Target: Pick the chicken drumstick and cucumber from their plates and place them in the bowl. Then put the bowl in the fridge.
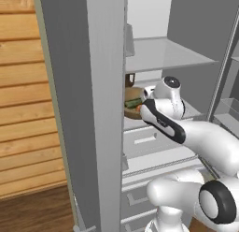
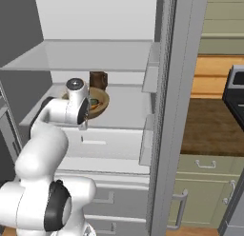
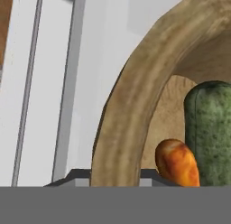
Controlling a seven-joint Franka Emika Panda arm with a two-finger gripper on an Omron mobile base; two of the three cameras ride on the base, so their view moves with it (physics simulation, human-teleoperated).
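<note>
Fridge [image 2: 95, 21], tall, plain grey metal, stands open, and its door edge [image 1: 100, 109] rises as a broad grey slab at 9 o'clock of the arm in the left base view, hiding part of the shelf behind it. Pale shelves [image 2: 90, 56] and drawers [image 2: 102, 142] fill the inside. On the middle shelf [image 2: 128, 109] sits the wide, shallow, light-brown wooden bowl [image 2: 102, 103] with its thick rim, partly covered by the white arm. A small dark brown container [image 2: 98, 80] stands just behind the bowl, at its 12 o'clock in the right base view. Inside the bowl lie the short dark green cucumber [image 3: 208, 133] and, touching it at its 8 o'clock in the hand view, the small orange-brown chicken drumstick [image 3: 177, 163]. The gripper [image 3: 115, 178] is clenched on the bowl's rim [image 3: 131, 105], one finger on each side.
</note>
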